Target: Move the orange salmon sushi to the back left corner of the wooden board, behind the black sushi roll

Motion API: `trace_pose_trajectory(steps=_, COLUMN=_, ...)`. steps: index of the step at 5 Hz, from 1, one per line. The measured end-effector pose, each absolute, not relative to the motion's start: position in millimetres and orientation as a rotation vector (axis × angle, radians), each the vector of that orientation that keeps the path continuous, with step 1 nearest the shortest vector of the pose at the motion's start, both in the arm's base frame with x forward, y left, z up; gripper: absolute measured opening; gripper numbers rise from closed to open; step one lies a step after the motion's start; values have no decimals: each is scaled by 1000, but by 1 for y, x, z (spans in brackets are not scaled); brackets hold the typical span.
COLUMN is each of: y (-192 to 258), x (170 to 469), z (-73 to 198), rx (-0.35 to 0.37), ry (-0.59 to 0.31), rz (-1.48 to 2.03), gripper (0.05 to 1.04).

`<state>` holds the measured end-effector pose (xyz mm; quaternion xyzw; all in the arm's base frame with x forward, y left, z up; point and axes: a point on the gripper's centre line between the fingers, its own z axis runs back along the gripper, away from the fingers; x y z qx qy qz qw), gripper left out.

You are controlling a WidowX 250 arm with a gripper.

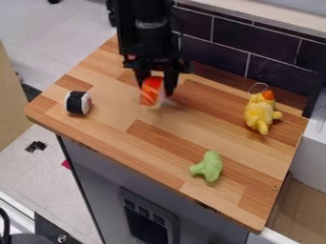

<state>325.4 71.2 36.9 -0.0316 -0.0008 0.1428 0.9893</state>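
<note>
Your pincer [155,89] is parted just the width of the orange block [151,90] clasped between its fingers. You have the block near the black-and-white roll [77,102], long axis roughly along the fingers; the yellow chick [259,112] and green broccoli [208,167] lie well apart from the roll on the desk [143,140].

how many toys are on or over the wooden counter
4: black and white roll at left, orange piece in the black hand, yellow plush at right, green broccoli shape toward the front.
</note>
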Motion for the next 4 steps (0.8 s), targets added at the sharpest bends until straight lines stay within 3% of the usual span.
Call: trace_pose_trajectory(steps=4, y=131, x=344, z=54, rx=-39, ry=-44, rz=350, gripper=561)
